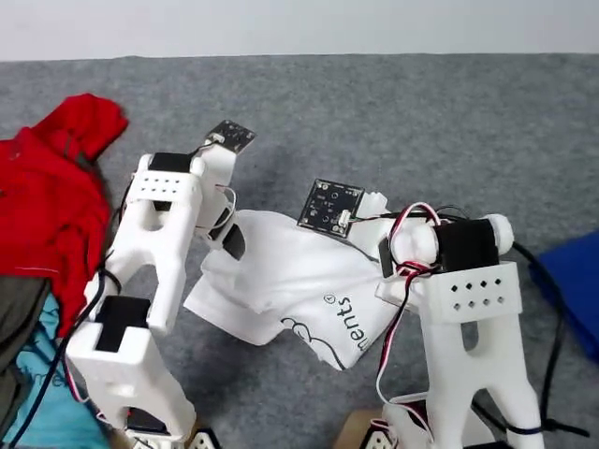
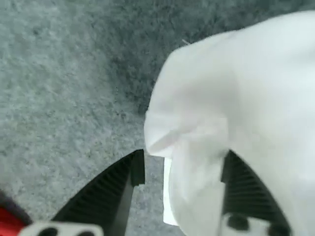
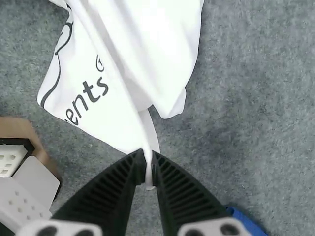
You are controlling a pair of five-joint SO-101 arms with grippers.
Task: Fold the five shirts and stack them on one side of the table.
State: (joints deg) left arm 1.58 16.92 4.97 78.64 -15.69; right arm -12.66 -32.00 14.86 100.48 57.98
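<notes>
The white shirt lies crumpled on the table between the arms, its long axis running from one gripper to the other. The right gripper is clamped on a thin edge, with the cloth fanning out ahead of its fingers. The left gripper stands spread around a bunched fold that hugs one finger and seems not yet pinched, so the next grip likely falls to the left.

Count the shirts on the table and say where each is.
5: white shirt in the middle; red shirt at the left edge; grey shirt and teal shirt heaped beside it; blue shirt at the right edge. The heap may hide more.
</notes>
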